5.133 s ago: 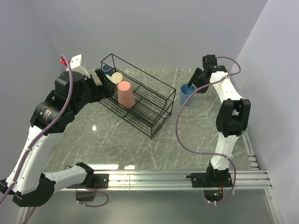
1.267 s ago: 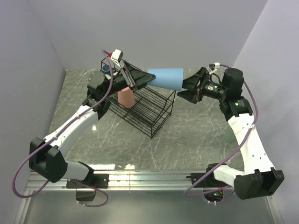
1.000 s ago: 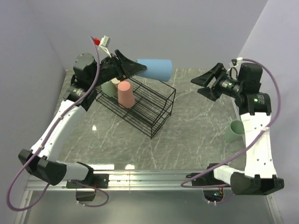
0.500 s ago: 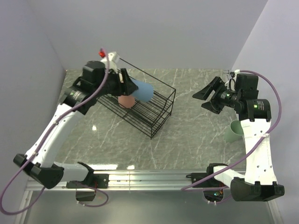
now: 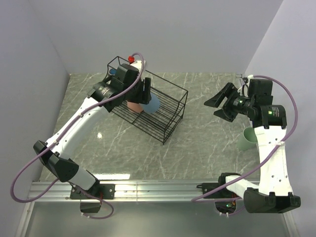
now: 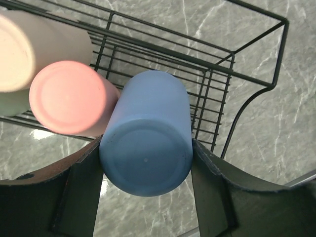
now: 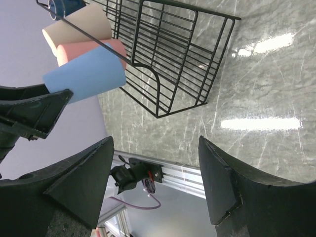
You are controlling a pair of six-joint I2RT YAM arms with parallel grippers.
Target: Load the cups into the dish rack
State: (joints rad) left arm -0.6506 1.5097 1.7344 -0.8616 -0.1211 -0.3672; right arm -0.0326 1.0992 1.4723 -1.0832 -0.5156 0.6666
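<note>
My left gripper (image 5: 148, 96) (image 6: 145, 148) is shut on a blue cup (image 5: 153, 102) (image 6: 148, 133), bottom toward the camera, mouth down over the black wire dish rack (image 5: 173, 113) (image 6: 256, 49). The blue cup sits right beside an upturned salmon-pink cup (image 5: 132, 104) (image 6: 69, 98) in the rack. A beige cup (image 6: 34, 49) lies beyond the pink one. A dark navy mug (image 5: 113, 71) (image 7: 64, 6) is at the rack's far end. My right gripper (image 5: 221, 102) (image 7: 156, 148) is open and empty, in the air right of the rack.
A pale-green tumbler (image 5: 247, 139) stands on the marble table (image 5: 197, 143) at the far right, beside my right arm. Walls close in the left, back and right sides. The rack's near half shows bare grid floor (image 7: 187, 49).
My left gripper brought the blue cup down from high above the rack to a spot beside the pink cup. My right gripper let the cup go earlier and has drawn back, open.
</note>
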